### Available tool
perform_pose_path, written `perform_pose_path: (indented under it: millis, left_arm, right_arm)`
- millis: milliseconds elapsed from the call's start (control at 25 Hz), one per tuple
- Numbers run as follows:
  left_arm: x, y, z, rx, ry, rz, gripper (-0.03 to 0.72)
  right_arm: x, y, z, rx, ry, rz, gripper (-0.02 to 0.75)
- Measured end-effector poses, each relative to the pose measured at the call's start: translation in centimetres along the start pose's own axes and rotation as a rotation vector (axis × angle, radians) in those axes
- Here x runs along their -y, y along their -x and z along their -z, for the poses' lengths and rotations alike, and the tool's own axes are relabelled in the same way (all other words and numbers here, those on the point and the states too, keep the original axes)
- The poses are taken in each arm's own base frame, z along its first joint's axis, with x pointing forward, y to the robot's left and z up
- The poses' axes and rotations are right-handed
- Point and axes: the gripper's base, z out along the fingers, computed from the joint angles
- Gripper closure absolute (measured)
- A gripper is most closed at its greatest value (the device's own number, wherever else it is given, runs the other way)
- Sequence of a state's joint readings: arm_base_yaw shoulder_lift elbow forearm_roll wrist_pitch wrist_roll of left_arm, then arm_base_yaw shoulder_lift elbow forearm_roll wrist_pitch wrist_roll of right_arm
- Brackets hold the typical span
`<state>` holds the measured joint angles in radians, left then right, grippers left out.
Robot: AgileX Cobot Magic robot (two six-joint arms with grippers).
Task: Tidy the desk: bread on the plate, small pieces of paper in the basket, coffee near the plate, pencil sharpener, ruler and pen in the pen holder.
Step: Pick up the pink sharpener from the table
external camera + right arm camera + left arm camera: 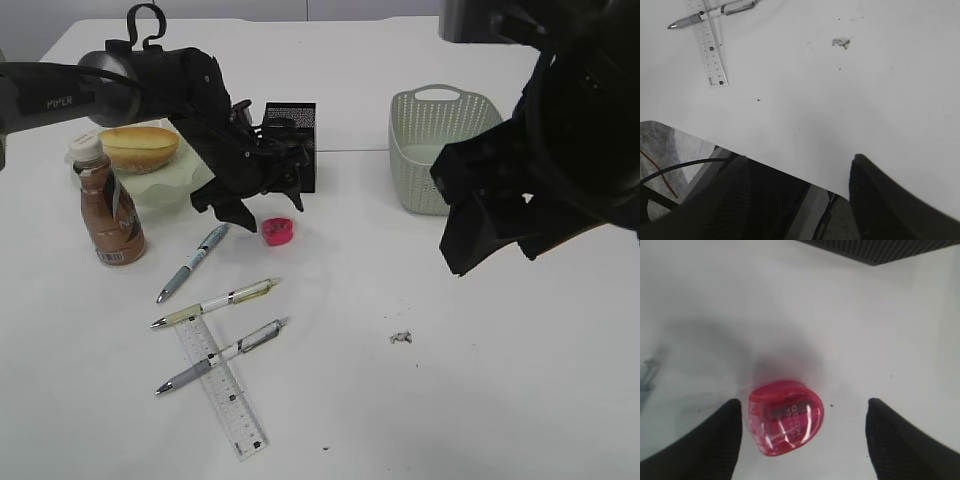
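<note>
I see left pincer [802,440] apart, straddling the pink sharpener [786,417] on the surface [865,330]; right pincer [797,200] apart, empty.

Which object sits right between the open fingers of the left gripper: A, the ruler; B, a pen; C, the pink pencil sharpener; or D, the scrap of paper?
C: in the left wrist view the pink pencil sharpener lies on the table between the two fingers of the left gripper, which stand apart and are not touching it.
</note>
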<state>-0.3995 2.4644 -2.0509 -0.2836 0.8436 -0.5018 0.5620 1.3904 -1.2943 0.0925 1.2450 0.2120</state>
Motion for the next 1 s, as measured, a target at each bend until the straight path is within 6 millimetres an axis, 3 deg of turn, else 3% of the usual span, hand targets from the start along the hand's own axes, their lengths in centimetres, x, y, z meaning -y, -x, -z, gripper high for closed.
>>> perform_pose_path:
  millis: [1000]
  left_arm:
    - [-0.4, 0.2, -1.8, 0.005, -0.003, -0.016, 0.127]
  right_arm:
    - [0.0, 0.0, 0.0, 0.000, 0.000, 0.019, 0.280]
